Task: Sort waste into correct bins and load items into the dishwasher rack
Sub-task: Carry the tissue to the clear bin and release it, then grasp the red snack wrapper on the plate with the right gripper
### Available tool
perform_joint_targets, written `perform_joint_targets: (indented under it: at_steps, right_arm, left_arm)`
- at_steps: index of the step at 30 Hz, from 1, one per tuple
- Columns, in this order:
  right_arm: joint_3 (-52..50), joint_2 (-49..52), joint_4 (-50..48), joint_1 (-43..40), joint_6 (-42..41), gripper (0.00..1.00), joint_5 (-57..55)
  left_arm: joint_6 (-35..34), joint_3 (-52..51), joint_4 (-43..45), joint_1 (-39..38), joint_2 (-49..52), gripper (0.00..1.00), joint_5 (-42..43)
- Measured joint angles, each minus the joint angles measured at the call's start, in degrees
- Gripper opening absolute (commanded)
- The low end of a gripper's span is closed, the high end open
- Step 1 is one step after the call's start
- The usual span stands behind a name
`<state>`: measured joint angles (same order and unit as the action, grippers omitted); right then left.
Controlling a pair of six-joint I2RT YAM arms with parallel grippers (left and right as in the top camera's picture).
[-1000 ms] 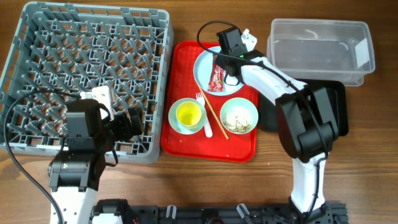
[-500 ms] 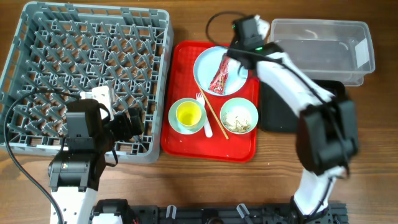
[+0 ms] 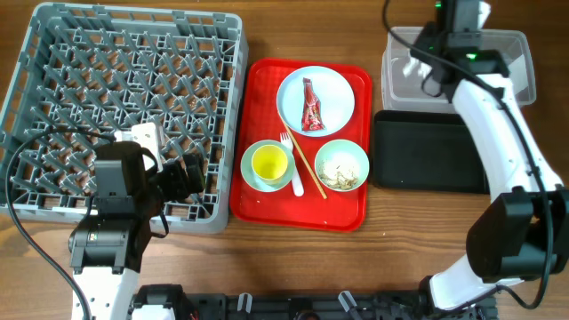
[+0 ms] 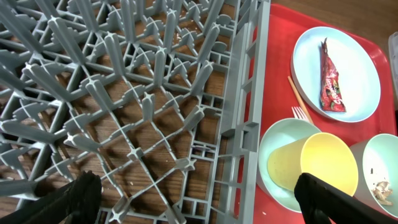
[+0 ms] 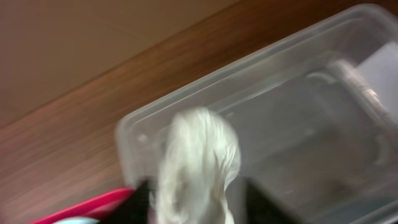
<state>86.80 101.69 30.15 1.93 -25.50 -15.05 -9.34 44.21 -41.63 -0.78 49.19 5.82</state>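
Note:
My right gripper (image 3: 418, 68) is opening to release the crumpled white napkin (image 5: 198, 163) over the left end of the clear tub (image 3: 498, 69), which also shows in the right wrist view (image 5: 305, 137). The red wrapper (image 3: 308, 105) lies on the mint plate (image 3: 336, 87). A yellow cup (image 3: 269, 164) sits in one mint bowl. The other bowl (image 3: 341, 166) holds rice scraps. A white fork (image 3: 292, 167) and chopsticks (image 3: 311, 169) lie between them. My left gripper (image 3: 182, 176) is open and empty over the front right corner of the grey rack (image 3: 53, 53).
The dishes stand on a red serving tray (image 3: 260, 89). The black tray (image 3: 429, 153) lies right of it, in front of the tub. The left wrist view shows the rack pegs (image 4: 124, 93), the plate (image 4: 357, 59), the wrapper (image 4: 329, 78) and the cup (image 4: 326, 165).
My right arm has lifted off the plate and swung right and back to over the clear tub, carrying the napkin. The wrapper stays on the plate. The left arm has not moved.

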Motion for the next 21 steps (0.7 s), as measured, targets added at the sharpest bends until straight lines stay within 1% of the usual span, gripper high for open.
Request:
perform_joint_targets:
  at_steps: [3, 6, 9, 11, 16, 19, 21]
  right_arm:
    - [0.0, 0.0, -2.4, -1.3, 2.2, 0.66, 5.3]
    - [0.0, 0.0, -3.1, -0.8, 3.9, 0.70, 14.1]
    - [0.0, 0.0, -1.7, 1.9, 5.3, 0.72, 22.7]
    - [0.0, 0.0, -0.1, 4.4, 6.2, 0.72, 25.2]
    - [-0.1, 0.6, 3.3, 12.2, 9.0, 0.75, 26.9]
    - [-0.1, 3.1, 4.2, 16.8, 9.4, 0.76, 24.7]
    - [-0.1, 6.5, 4.5, 19.8, 9.3, 0.75, 22.1]
  left_arm:
    - [0.0, 0.0, 0.0, 0.0, 0.0, 1.00, 0.0]
    - [0.0, 0.0, 0.0, 0.0, 0.0, 1.00, 0.0]
    - [0.0, 0.0, 0.0, 0.0, 0.0, 1.00, 0.0]
    - [0.0, 0.0, 0.0, 0.0, 0.0, 1.00, 0.0]
    - [0.0, 0.0, 0.0, 0.0, 0.0, 1.00, 0.0]
    - [0.0, 0.0, 0.0, 0.0, 0.0, 1.00, 0.0]
    - [0.0, 0.0, 0.0, 0.0, 0.0, 1.00, 0.0]
